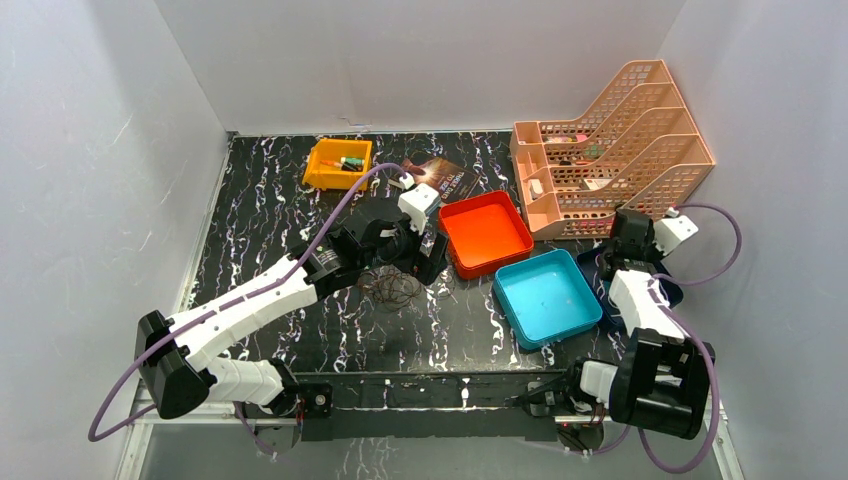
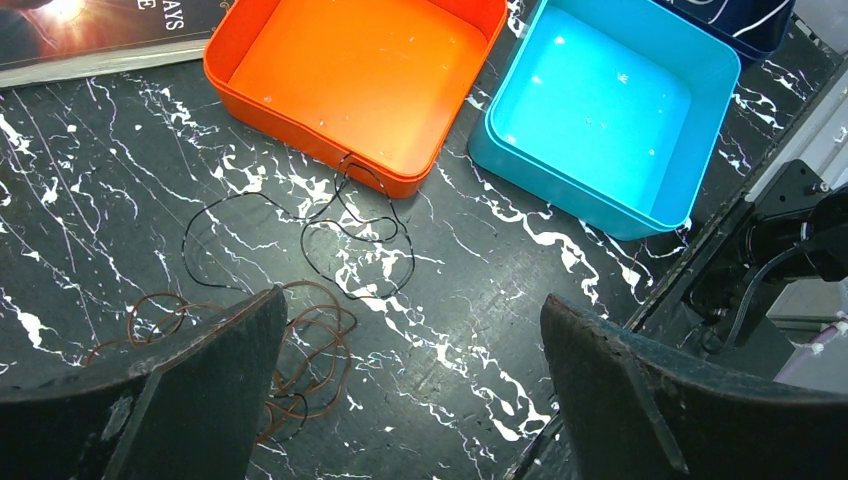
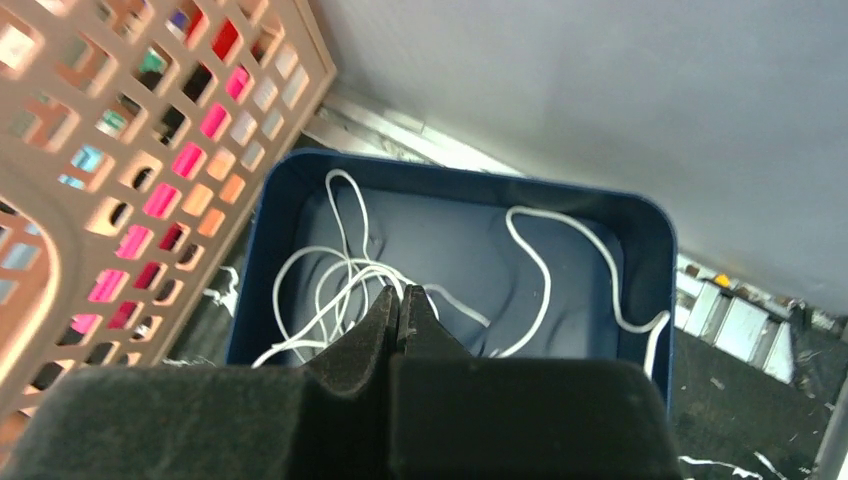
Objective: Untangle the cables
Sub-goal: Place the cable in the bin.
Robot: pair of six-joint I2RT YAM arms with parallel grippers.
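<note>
Cables (image 1: pixel 392 289): black cord (image 2: pixel 350 235) and brown cord (image 2: pixel 318 345) lie in loose loops on the tabletop (image 2: pixel 100 200) below the spread left end effector (image 2: pixel 412 305); white cord (image 3: pixel 335 275) sits in the navy tray (image 3: pixel 450 182) under the right end effector (image 3: pixel 402 298), pressed together. Likely light, limp, slippery; pinch a free outer loop.

Counter (image 2: pixel 120 200) black marble-look sheet, white veining, smooth, glossy; orange tray (image 2: pixel 350 70) and cyan tray (image 2: pixel 600 110) moulded plastic, shiny, faint speckle; navy tray (image 3: pixel 650 260) smooth, satin sheen; file rack (image 3: pixel 100 150) peach plastic lattice, matt; book cover (image 2: pixel 100 30) glossy paper; black cable (image 2: pixel 410 255) and brown cable (image 2: pixel 345 330) thin, slick; white cable (image 3: pixel 540 265) smooth sheath; left tool (image 2: pixel 412 305) fingers (image 2: pixel 220 380) matt black, scuffed, rough-edged.
</note>
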